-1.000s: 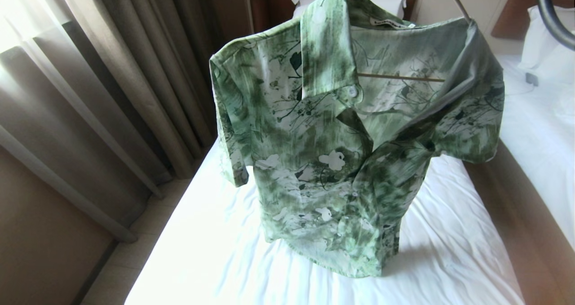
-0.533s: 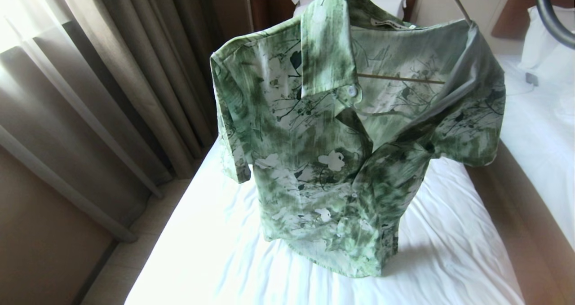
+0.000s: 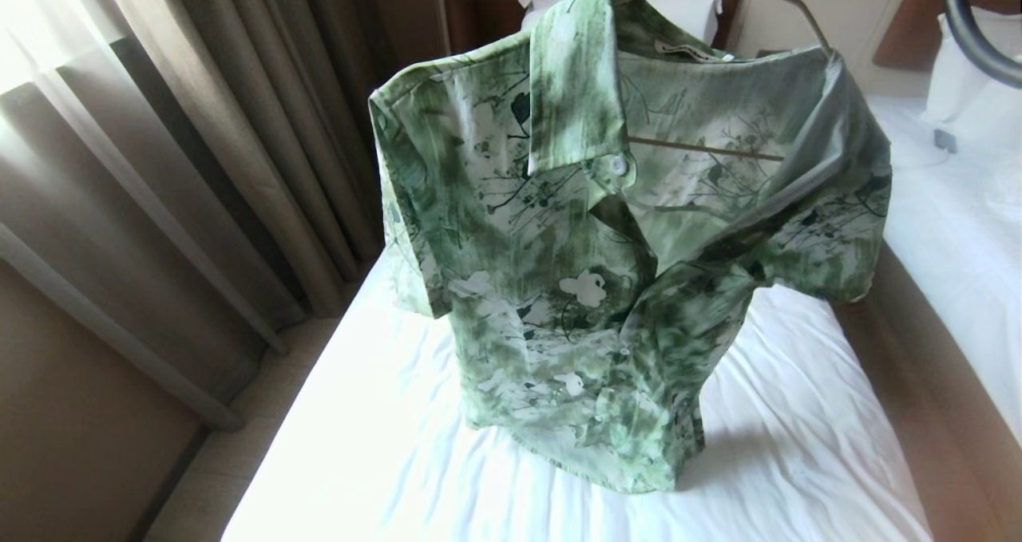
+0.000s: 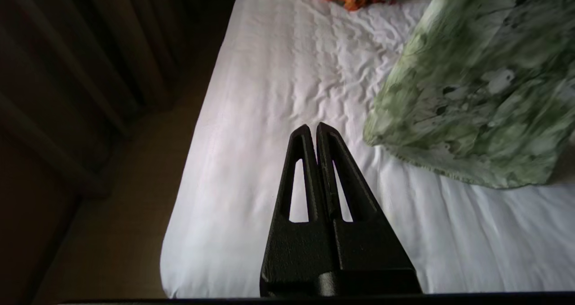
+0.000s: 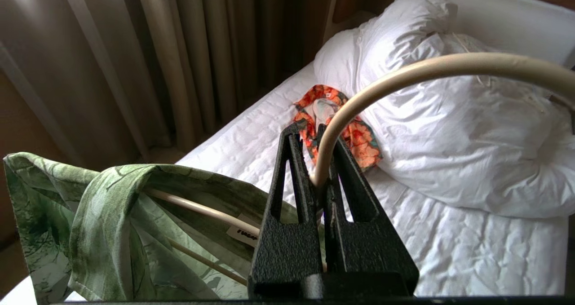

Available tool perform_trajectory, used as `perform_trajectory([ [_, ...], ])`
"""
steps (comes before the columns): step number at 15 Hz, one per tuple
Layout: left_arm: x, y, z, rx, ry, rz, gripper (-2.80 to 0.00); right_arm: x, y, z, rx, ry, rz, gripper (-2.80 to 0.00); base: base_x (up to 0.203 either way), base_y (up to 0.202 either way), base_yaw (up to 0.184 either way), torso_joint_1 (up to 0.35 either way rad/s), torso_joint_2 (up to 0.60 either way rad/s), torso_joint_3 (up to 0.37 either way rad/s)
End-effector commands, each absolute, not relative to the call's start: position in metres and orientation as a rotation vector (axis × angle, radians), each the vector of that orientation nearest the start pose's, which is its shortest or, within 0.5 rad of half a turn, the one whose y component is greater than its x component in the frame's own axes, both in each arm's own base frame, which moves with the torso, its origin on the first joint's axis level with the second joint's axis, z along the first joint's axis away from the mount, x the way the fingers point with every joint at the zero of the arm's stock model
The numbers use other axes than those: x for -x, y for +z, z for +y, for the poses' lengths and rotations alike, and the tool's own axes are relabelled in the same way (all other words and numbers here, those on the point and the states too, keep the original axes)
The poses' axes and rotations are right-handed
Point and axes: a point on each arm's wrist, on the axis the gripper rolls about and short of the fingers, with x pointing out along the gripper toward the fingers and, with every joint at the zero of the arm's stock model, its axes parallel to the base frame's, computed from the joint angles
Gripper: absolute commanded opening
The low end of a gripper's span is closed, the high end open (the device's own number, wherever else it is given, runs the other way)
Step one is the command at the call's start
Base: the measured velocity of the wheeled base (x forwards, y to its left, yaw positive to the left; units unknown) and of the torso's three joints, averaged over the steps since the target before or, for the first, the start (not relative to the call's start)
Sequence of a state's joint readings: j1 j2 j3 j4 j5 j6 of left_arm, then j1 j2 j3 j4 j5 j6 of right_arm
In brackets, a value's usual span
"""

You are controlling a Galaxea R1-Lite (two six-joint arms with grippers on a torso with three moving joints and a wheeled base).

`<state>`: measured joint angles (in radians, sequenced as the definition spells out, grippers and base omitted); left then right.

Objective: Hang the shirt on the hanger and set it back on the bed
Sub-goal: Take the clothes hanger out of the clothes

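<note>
The green flowered shirt (image 3: 591, 271) hangs on the cream hanger (image 3: 786, 3), held up in the air with its hem brushing the white bed (image 3: 383, 446). The hanger's bar (image 3: 703, 148) shows through the open collar. My right gripper (image 5: 310, 132) is shut on the hanger's hook (image 5: 404, 73), above the shirt's collar (image 5: 134, 192). My left gripper (image 4: 312, 126) is shut and empty, low over the bed (image 4: 269, 116), apart from the shirt's hem (image 4: 471, 130) at its side. Neither gripper shows in the head view.
An orange-patterned garment (image 5: 355, 134) lies by the white duvet and pillows (image 5: 449, 130) at the head of the bed. Curtains (image 3: 200, 127) and floor (image 3: 231, 446) run along the bed's left side. A second bed (image 3: 958, 231) stands to the right across a narrow gap.
The hanging shirt has swung slightly to the left and its right shoulder has tipped a little lower; its hem stays on the sheet.
</note>
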<state>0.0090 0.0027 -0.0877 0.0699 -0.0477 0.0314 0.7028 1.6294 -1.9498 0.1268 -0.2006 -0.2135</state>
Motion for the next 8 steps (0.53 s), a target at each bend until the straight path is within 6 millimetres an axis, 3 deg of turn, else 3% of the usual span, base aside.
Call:
perform_trajectory([
  [1, 0.033, 0.116, -0.002, -0.004, -0.09, -0.045, -2.8, -0.204, 0.443, 0.167, 0.11, 0.482, -0.212, -2.8, 0.0, 0.0, 0.0, 0.0, 0.0, 0.0],
  [5, 0.008, 0.165, -0.008, 0.106, -0.338, 0.081, -2.8, -0.212, 0.432, 0.176, 0.078, 0.503, -0.145, -2.8, 0.0, 0.0, 0.0, 0.0, 0.0, 0.0],
  [8, -0.023, 0.201, -0.012, 0.198, -0.578, 0.145, -2.8, -0.222, 0.42, 0.191, 0.093, 0.525, -0.107, -2.8, 0.0, 0.0, 0.0, 0.0, 0.0, 0.0],
])
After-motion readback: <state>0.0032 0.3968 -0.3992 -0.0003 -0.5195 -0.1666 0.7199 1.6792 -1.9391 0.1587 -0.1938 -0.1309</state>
